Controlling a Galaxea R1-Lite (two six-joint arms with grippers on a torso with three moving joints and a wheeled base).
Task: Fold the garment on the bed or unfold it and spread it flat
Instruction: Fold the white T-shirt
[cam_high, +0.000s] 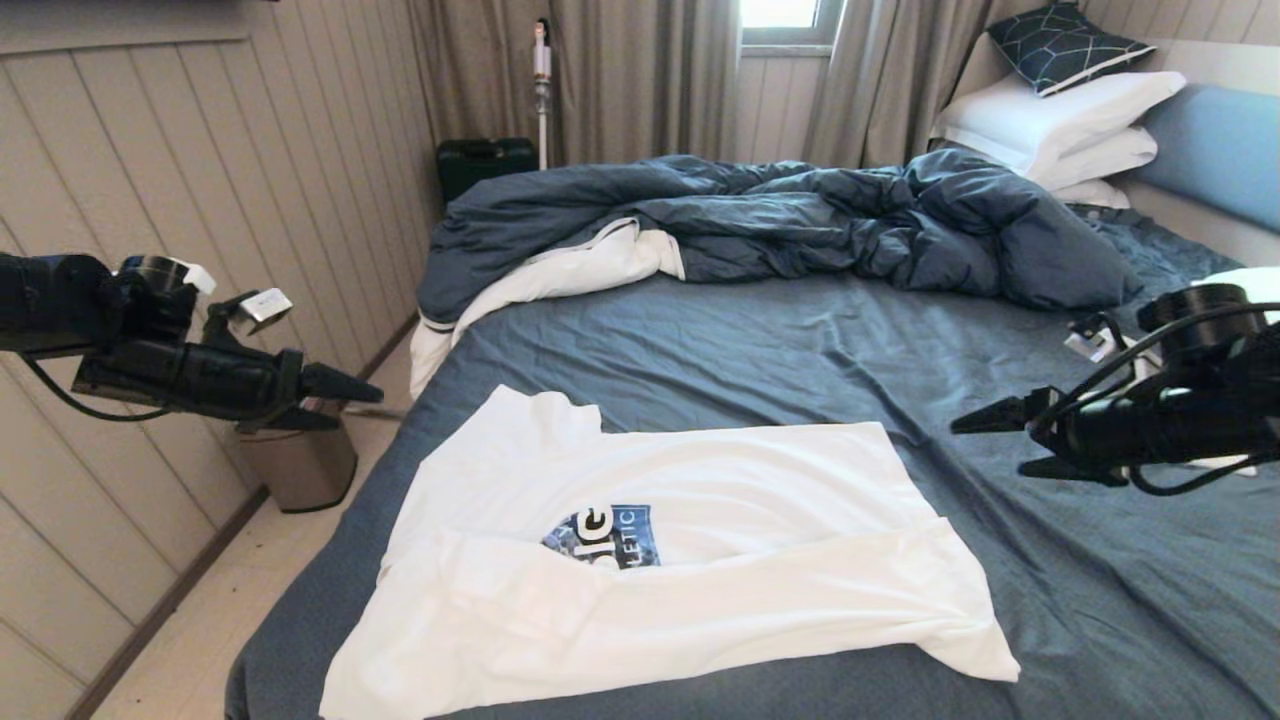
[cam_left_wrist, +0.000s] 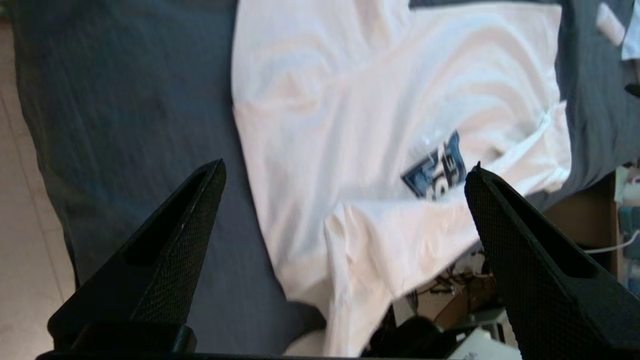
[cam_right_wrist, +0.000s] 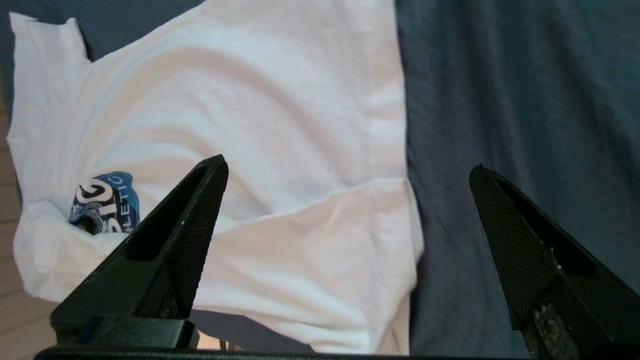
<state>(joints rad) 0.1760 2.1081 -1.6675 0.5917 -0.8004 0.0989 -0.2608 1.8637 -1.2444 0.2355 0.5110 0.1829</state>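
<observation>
White T-shirt (cam_high: 680, 570) lying on the near part of the bed (cam_high: 800, 330), spread across the dark blue-grey sheet, its near portion folded up over the body so that the fold partly covers a blue chest print (cam_high: 605, 535); one sleeve points toward the far left corner of the garment. Left gripper (cam_high: 345, 400) held in the air beyond the left edge of the mattress, over the floor, its arm reaching in roughly level from the left and its fingertips aimed toward the bed; jaws spread wide, nothing between them. Right gripper (cam_high: 985, 440) held likewise above the sheet to the right of the shirt, arm level, fingertips aimed leftward toward the garment; jaws spread wide, nothing between them. Neither gripper touches the cloth. In both wrist views the black textured fingers (cam_left_wrist: 170, 250) (cam_right_wrist: 170, 245) frame the shirt from above. Behind: rumpled blue-grey duvet (cam_high: 800, 220) across the far half of the bed, white pillows (cam_high: 1060, 125) stacked at the far right against a light blue headboard (cam_high: 1215, 150), and a small bin (cam_high: 300, 465) on the floor below the left arm.
</observation>
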